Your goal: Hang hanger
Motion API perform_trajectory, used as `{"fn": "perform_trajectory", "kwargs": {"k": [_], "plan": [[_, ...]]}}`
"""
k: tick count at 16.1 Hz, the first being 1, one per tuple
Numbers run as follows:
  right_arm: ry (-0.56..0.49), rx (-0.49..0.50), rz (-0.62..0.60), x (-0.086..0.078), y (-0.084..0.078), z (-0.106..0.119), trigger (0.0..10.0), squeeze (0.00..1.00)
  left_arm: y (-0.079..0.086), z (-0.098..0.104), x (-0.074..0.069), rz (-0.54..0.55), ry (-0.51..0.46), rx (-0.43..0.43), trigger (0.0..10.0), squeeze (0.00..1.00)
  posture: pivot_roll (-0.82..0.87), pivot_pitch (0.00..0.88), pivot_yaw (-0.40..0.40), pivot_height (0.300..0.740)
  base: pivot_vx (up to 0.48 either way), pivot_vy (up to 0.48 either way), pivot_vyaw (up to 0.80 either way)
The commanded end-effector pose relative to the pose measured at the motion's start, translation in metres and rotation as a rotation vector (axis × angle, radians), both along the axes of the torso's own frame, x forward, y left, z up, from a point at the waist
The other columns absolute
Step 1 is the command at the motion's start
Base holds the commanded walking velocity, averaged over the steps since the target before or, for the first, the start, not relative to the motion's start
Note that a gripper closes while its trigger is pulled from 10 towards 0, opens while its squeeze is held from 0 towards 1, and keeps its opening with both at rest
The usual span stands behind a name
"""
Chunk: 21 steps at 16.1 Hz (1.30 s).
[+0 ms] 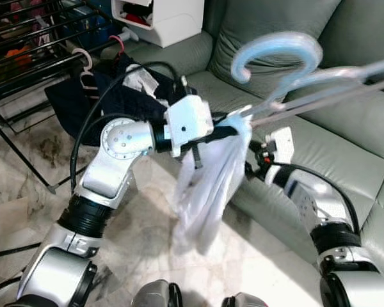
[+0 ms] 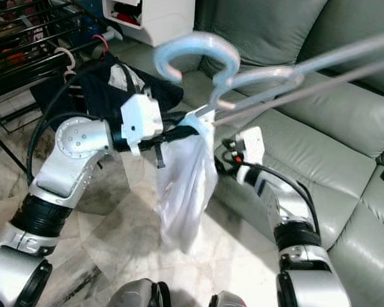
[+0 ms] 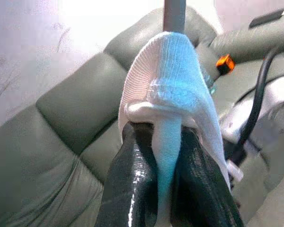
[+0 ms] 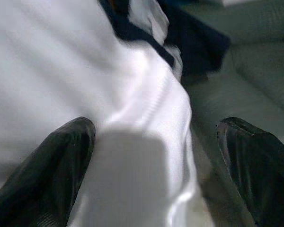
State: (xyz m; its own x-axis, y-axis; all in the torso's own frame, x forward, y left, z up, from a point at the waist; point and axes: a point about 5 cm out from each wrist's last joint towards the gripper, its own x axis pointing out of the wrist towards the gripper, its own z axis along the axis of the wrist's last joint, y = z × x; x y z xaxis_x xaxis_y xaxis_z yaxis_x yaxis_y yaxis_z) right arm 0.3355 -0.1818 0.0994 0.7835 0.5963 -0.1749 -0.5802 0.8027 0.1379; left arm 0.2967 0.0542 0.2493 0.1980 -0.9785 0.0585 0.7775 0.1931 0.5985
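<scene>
Rack: a black drying rack (image 1: 25,38) stood at far left, a pink-hooked hanger (image 1: 84,59) already on its edge; I judged this the target rail.
Left gripper: my left gripper (image 3: 166,156) was clamped tight on the white garment (image 1: 208,185) where it bunches at the hanger's neck.
Hanger: the pale blue hanger (image 1: 288,54) was held up in front of the sofa, hook uppermost and curling back toward the rack, its arms running off to the right.
Right gripper: my right gripper (image 4: 156,165) sat spread wide, close against the white cloth, holding nothing.
Step, done well: I reckoned to keep the pinch firm, swing left, and lower the hook over a bare rail.
In the way: a dark garment (image 1: 115,96) hanging from the rack's edge (image 1: 179,54) lay between; the dangling cloth could drag on it.
Other: a white box (image 1: 163,19) stood behind.
</scene>
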Motion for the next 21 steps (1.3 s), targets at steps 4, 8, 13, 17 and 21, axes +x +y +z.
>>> {"fn": "perform_trajectory", "kwargs": {"k": [4, 8, 13, 17, 21], "plan": [[-0.003, -0.049, -0.051, 0.012, -0.004, 0.005, 10.0, 0.00, -0.010, 0.018, -0.015, -0.100, -0.044, -0.030, 1.0, 0.00, -0.03, 0.000, 0.014, 0.740, 0.000, 0.000, 0.00], [-0.033, 0.007, 0.060, 0.008, -0.001, 0.011, 10.0, 0.00, -0.002, -0.020, -0.006, -0.011, -0.022, 0.105, 2.7, 0.00, -0.03, 0.000, 0.010, 0.740, 0.000, 0.000, 0.00], [-0.042, 0.028, 0.206, -0.002, -0.012, 0.020, 10.0, 0.00, -0.005, -0.029, -0.007, -0.023, -0.033, 0.115, 1.8, 0.00, -0.05, 0.004, 0.013, 0.740, 0.000, 0.000, 0.00], [0.034, 0.027, 0.308, -0.008, -0.006, 0.010, 10.0, 0.00, -0.015, -0.010, -0.010, -0.082, -0.118, 0.091, 2.0, 0.00, -0.03, 0.006, 0.007, 0.740, 0.000, 0.000, 0.00], [0.053, 0.024, 0.247, -0.007, -0.017, 0.004, 10.0, 0.00, -0.015, -0.005, -0.010, -0.085, -0.136, 0.097, 2.9, 0.00, -0.01, 0.012, 0.003, 0.740, 0.000, 0.000, 0.00]]}}
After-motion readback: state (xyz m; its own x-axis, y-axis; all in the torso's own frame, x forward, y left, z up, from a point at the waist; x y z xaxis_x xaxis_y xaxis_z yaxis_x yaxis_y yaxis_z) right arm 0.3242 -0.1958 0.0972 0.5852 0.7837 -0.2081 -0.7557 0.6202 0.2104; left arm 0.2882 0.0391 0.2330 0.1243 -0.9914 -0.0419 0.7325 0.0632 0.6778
